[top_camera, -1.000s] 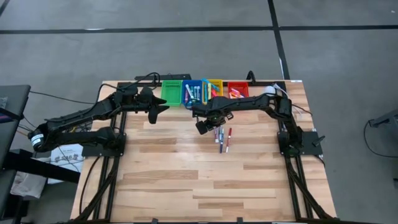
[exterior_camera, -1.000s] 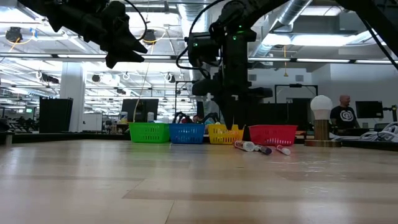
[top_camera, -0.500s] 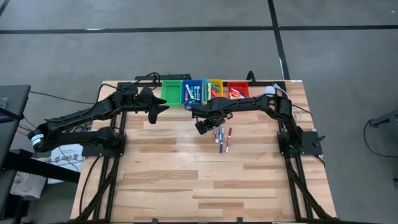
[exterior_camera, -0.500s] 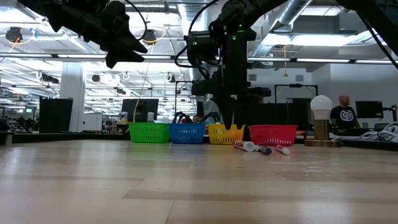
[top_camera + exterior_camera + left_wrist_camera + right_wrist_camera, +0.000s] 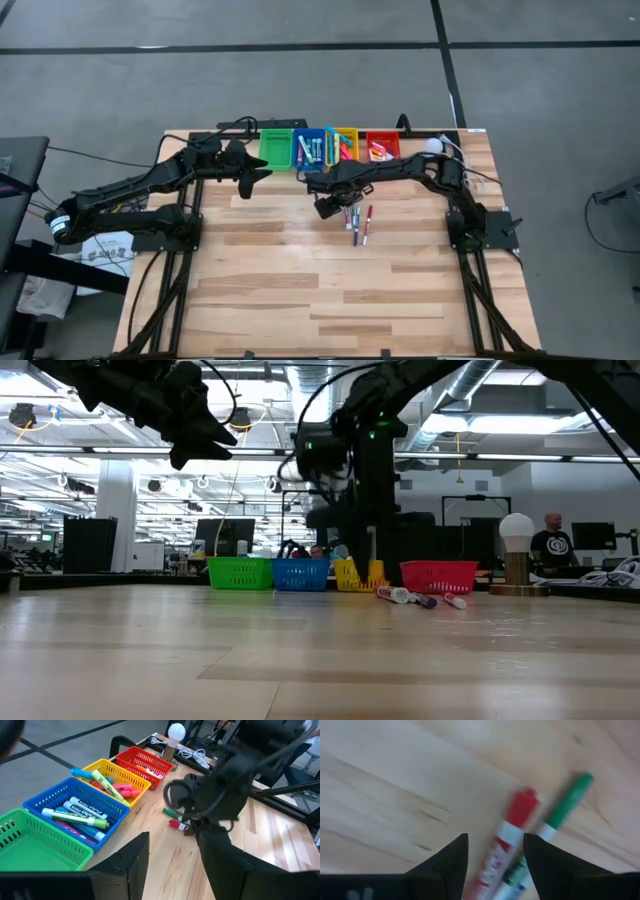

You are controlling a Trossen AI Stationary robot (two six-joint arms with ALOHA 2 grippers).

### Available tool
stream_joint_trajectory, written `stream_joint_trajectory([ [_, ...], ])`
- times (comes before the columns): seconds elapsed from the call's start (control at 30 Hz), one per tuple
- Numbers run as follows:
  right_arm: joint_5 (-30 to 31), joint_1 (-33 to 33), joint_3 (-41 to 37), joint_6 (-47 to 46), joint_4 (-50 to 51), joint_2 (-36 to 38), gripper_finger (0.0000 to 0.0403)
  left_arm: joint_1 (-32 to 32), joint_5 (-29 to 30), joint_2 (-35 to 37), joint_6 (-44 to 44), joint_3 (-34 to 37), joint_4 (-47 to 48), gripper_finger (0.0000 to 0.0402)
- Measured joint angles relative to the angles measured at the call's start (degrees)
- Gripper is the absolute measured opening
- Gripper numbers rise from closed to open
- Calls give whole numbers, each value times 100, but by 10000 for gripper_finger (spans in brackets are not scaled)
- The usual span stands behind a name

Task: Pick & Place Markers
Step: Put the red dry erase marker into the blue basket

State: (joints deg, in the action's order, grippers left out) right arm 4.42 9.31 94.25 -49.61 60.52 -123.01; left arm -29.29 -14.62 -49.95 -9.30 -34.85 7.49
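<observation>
Several markers [image 5: 357, 222] lie loose on the wooden table in front of the bins; the low view shows them too [image 5: 420, 598]. My right gripper [image 5: 326, 207] hangs open just left of them, fingers pointing down. In its wrist view [image 5: 495, 855] a red marker [image 5: 514, 832] and a green marker [image 5: 562, 807] lie on the wood, the red one running into the gap between the fingers. My left gripper [image 5: 262, 172] is open and empty [image 5: 172, 855], held high near the green bin [image 5: 276, 148].
Four bins stand in a row at the far edge: green, blue [image 5: 309, 150], yellow [image 5: 344, 145] and red [image 5: 381, 146]. The blue and yellow ones hold several markers [image 5: 82, 812]. A white bulb lamp [image 5: 432, 145] stands right of the red bin. The near half of the table is bare wood.
My right gripper has come down a little, staying open above the loose markers. The markers have not moved.
</observation>
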Motion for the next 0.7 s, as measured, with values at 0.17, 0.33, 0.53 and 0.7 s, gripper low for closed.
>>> stream_joint_trajectory([
  [0.17, -6, -43, -8, 33, 48, -321, 181, 8, 1, 0, 0, 0, 0, 173],
  [0.33, -120, -93, 25, 108, 14, -544, 168, 26, 1, 0, 0, 0, 2, 173],
  [0.53, -320, -141, 16, 163, -142, -596, 124, 26, 1, 0, 0, 0, 2, 173],
  [0.7, -402, -120, 20, 326, -191, -578, 61, 26, 1, 0, 0, 0, 0, 173],
])
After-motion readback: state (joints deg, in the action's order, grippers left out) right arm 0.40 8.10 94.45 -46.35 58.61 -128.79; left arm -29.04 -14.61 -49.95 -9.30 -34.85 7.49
